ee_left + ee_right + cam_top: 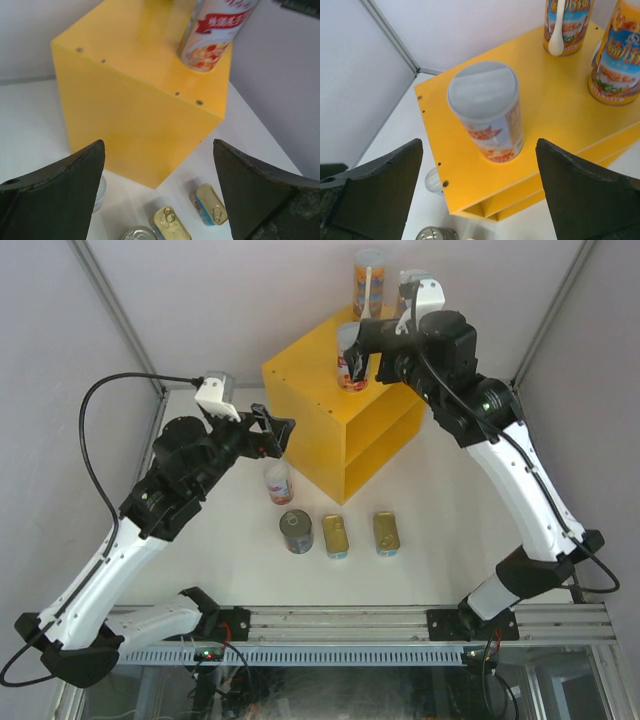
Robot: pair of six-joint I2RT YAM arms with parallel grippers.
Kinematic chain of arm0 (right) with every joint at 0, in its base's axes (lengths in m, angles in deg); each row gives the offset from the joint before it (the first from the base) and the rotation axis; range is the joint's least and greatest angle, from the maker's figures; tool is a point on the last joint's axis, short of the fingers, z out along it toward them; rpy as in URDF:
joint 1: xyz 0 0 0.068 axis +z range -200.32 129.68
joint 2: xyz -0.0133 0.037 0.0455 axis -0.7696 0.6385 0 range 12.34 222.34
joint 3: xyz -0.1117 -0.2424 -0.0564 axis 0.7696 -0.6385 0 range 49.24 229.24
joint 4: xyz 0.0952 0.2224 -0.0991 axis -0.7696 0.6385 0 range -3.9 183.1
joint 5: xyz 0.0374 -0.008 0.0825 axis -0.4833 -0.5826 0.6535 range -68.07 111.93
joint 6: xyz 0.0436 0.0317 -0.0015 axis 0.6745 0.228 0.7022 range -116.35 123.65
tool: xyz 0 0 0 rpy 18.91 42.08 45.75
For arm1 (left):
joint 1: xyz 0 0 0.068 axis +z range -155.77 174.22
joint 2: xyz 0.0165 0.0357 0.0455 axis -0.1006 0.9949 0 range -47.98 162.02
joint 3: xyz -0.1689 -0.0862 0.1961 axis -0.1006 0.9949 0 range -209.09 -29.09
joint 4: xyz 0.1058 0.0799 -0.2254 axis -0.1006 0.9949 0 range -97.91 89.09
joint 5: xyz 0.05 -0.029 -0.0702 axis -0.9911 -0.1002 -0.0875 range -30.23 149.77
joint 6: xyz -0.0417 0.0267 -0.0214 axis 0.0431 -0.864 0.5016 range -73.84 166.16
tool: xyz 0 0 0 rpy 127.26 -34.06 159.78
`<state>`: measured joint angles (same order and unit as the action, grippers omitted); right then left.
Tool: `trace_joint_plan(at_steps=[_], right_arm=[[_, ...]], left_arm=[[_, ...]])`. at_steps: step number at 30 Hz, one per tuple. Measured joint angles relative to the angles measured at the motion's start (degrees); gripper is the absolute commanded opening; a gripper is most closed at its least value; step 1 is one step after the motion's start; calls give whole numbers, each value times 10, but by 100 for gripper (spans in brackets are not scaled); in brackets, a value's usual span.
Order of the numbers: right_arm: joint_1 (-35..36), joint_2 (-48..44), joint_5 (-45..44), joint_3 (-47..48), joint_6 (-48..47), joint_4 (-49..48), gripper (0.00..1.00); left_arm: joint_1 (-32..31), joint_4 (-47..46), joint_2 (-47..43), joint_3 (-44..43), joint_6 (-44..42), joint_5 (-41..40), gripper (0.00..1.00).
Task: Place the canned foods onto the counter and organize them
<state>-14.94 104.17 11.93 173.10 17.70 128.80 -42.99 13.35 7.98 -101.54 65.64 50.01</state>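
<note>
Wide-spread black fingers of the left pincer (pixel 158 146) are filling the bottom of its wrist view, gripping nothing. Seen from above, this left pincer is hovering over a tall slim can (pixel 279 483) that is standing upright on the white bench (pixel 450 500), just beside the near-left face of the yellow counter (pixel 310 415). Near the front of the bench, three tins are lying in a row: a dark round tin (pixel 296 531), then a flat gold-topped tin (pixel 335 536), then a second flat tin (pixel 387 533), each a little apart from its neighbour. On the counter's flat top, a grey-lidded can (pixel 487 115) is standing upright near the corner closest to the left arm. The right pincer (pixel 479 145) is hanging over that top with its fingers spread wide on either side of the grey-lidded can. Gaps are showing between the fingers and the label, so it is holding nothing. Along the far edge of the top, a spoon-bearing can (pixel 567 22) and an orange-labelled can (pixel 618 60) are standing upright, near each other but not touching.
</note>
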Motion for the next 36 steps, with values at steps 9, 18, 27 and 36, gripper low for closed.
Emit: trace_joint_plan(at_steps=[9, 18, 27, 36], right_arm=[[38, -133, -31, -171, 30, -75, 91], [51, -261, -86, -300, 60, -131, 90], [53, -330, -106, -388, 92, -147, 90], [55, -363, -106, -416, 101, -160, 89]], left_arm=[[-50, -37, 73, -80, -73, 8, 92], [-82, -46, 171, -156, -122, 0, 93], [-95, -58, 265, -218, -143, -1, 93], [-96, -62, 339, -280, -156, -6, 93]])
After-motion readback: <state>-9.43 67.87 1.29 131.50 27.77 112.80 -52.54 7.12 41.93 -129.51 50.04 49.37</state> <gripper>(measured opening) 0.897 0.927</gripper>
